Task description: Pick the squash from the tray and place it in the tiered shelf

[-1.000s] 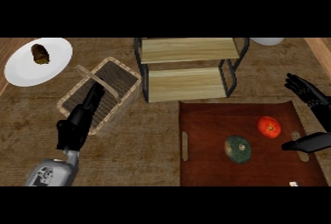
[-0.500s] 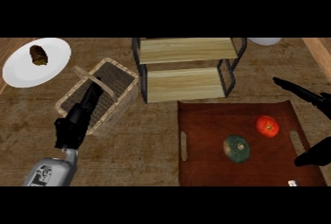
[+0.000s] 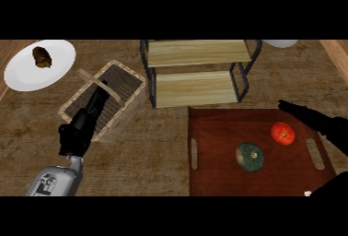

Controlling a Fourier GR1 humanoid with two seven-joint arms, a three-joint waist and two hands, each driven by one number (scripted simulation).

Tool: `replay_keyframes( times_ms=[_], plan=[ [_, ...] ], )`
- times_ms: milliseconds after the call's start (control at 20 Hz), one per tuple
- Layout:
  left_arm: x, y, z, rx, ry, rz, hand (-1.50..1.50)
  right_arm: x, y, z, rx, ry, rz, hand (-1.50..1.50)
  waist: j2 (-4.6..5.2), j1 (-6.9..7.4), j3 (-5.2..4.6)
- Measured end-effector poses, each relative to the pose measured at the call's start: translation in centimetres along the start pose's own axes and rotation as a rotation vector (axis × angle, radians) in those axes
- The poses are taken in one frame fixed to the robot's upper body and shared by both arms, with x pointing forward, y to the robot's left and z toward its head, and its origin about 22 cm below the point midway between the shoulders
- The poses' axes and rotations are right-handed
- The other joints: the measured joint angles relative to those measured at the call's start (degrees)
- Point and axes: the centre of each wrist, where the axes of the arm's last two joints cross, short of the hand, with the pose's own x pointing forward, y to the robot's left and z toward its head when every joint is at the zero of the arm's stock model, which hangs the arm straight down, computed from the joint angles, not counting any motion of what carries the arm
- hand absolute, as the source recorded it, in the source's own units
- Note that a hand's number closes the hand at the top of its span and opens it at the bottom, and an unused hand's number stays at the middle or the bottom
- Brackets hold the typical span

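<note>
View: head view only, looking steeply down on the counter.
Squash: dark green and mottled. It lies on the tray near its middle, a little toward the near edge, and neither hand touches it.
Tray: red-brown, at the counter's near right corner, with a slot handle at each short side. Its near edge runs out at the view's lower limit.
Tomato: red, on the tray, right of the squash and farther back, apart from it.
Shelf: two wooden boards in a dark frame, just behind the tray's far edge. The upper board covers no part of the lower.
Right hand: comes in from the right edge above the tray's far right corner. Its fingers are stretched straight and closed on nothing, and the palm is cut off by the edge.
Dark shape: at the tray's near right corner, cut off. Cannot tell whether it is thumb or arm.
Left hand: above the basket, fingers straight and together, pointing to the far edge. The grey forearm is below it.
Basket: wicker, with a handle across it, set askew left of the shelf and partly hidden by the left hand.
Plate: white, at the far left corner, carrying a brown lump too small to name.
White thing: at the far right corner, mostly cut off.
</note>
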Motion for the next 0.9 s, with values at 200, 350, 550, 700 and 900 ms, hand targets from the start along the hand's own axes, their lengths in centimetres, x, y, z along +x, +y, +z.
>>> replay_keyframes(
  times_ms=[200, 350, 550, 700, 900],
  plan=[
    [0.2, -0.5, 0.0, -0.004, -0.001, 0.000, 0.00, 1.2, 1.0, 0.9, -0.014, 0.008, 0.003, -1.50, 0.06, 0.11, 0.01],
    [0.1, -0.8, 0.1, -0.011, -0.007, 0.002, 0.00, 1.6, 2.1, 1.1, -0.022, 0.013, 0.012, -1.50, 0.05, 0.21, 0.04],
    [-0.1, -1.0, -0.6, -0.002, -0.012, -0.004, 0.00, 2.1, 3.4, 0.7, -0.046, 0.025, 0.022, -1.50, -0.01, 0.33, 0.15],
    [0.0, -1.3, -0.3, -0.005, -0.015, -0.004, 0.00, 2.5, 3.9, 0.9, -0.051, 0.034, 0.018, -1.50, -0.01, 0.35, 0.14],
    [0.3, -0.9, -0.7, -0.006, -0.010, -0.002, 0.00, 2.7, 4.6, 0.3, -0.052, 0.042, 0.015, -1.50, 0.06, 0.38, 0.08]
  ],
)
